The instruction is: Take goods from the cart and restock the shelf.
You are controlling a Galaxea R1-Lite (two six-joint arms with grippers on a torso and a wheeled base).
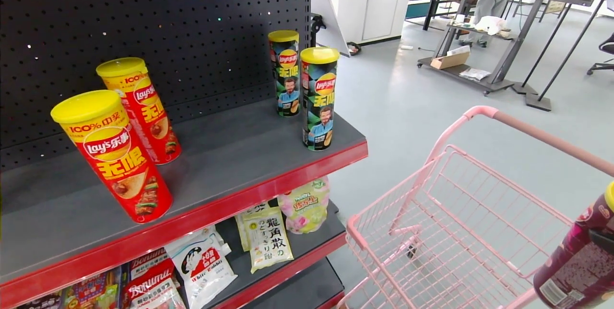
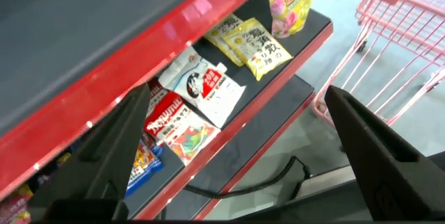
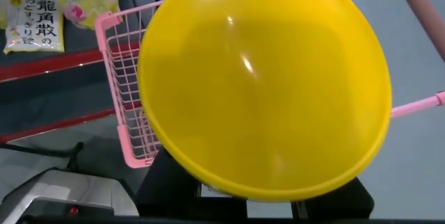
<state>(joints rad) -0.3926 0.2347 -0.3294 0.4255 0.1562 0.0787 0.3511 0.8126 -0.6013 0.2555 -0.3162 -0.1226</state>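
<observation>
A maroon chip can (image 1: 578,256) with a yellow lid (image 3: 264,85) hangs over the near right corner of the pink cart (image 1: 446,213), and my right gripper (image 1: 602,242) is shut on it. On the grey top shelf (image 1: 230,155) stand two red chip cans (image 1: 115,153) (image 1: 141,107) at the left and two dark green-patterned cans (image 1: 319,98) (image 1: 286,73) at the right end. My left gripper (image 2: 238,95) is open with nothing between its fingers, hanging in front of the lower shelves beside the cart.
Snack bags (image 1: 266,237) (image 1: 204,266) lie on the lower red-edged shelf (image 1: 297,263). A black pegboard (image 1: 158,26) backs the top shelf. The cart's basket shows bare wire. Open grey floor (image 1: 407,98) lies beyond, with a rolling stand (image 1: 475,64) farther off.
</observation>
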